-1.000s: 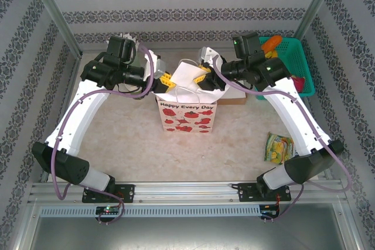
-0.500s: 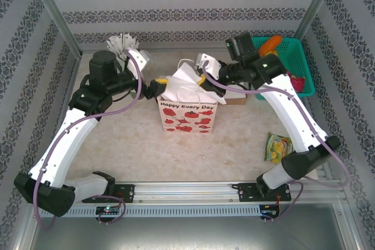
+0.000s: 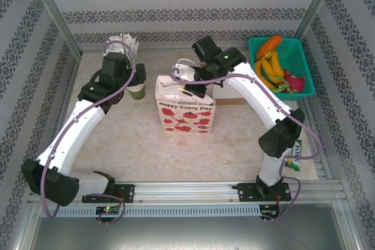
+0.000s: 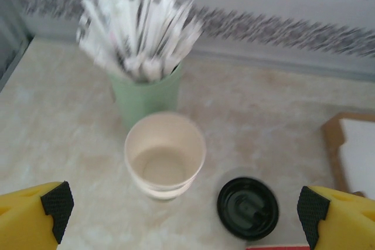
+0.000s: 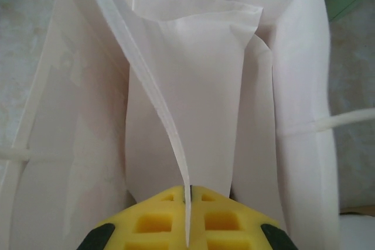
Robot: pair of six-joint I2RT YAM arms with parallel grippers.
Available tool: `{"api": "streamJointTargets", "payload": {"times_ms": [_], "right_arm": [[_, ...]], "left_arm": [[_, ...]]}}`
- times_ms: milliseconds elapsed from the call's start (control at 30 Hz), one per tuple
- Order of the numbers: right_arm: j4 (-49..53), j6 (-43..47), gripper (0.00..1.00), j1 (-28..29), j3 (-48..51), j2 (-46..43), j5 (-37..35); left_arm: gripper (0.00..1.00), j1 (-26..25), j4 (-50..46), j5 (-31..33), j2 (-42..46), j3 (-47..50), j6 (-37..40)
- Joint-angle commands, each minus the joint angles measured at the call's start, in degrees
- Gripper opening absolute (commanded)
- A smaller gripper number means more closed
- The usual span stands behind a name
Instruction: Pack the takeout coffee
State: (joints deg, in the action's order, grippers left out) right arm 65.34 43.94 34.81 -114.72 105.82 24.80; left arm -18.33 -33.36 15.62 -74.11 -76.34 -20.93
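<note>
The takeout coffee (image 4: 248,208) stands on the table, seen from above in the left wrist view as a round black lid; in the top view it is a pale-green cup (image 3: 136,91) left of the bag. My left gripper (image 4: 183,206) hovers open above and just short of it, holding nothing, its yellow fingers (image 4: 50,212) far apart. The white paper bag (image 3: 184,112), printed with red designs, stands mid-table with its mouth up. My right gripper (image 5: 187,194) is shut on a thin edge of white paper inside the bag.
A lidless cream cup (image 4: 165,156) and a green cup of white wrapped sticks (image 4: 146,95) stand just beyond the lidded one. A brown tray (image 4: 337,139) sits to the right. A green basket of fruit (image 3: 281,65) is at the back right; a snack packet (image 3: 296,155) lies behind the right arm.
My left gripper let go of the bag, opened wide and swung left to the cups. My right gripper moved left across the bag's mouth and closed on the edge of the white paper inside it.
</note>
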Motion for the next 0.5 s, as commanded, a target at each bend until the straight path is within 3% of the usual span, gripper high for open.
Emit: {"api": "streamJointTargets", "payload": {"times_ms": [0, 267, 467], "right_arm": [[0.4, 2.0, 0.02, 2.2, -3.4, 3.1, -1.9], [-1.4, 1.0, 0.06, 4.0, -3.8, 6.8, -9.3], [2.4, 4.4, 0.10, 4.1, -3.8, 8.0, -11.2]], "left_arm": [[1.00, 0.0, -7.9, 3.5, -2.7, 0.6, -8.2], [1.00, -0.1, -5.8, -6.1, -4.6, 3.4, -12.8], [1.00, 0.0, -5.4, -7.1, -4.6, 3.4, -12.9]]}}
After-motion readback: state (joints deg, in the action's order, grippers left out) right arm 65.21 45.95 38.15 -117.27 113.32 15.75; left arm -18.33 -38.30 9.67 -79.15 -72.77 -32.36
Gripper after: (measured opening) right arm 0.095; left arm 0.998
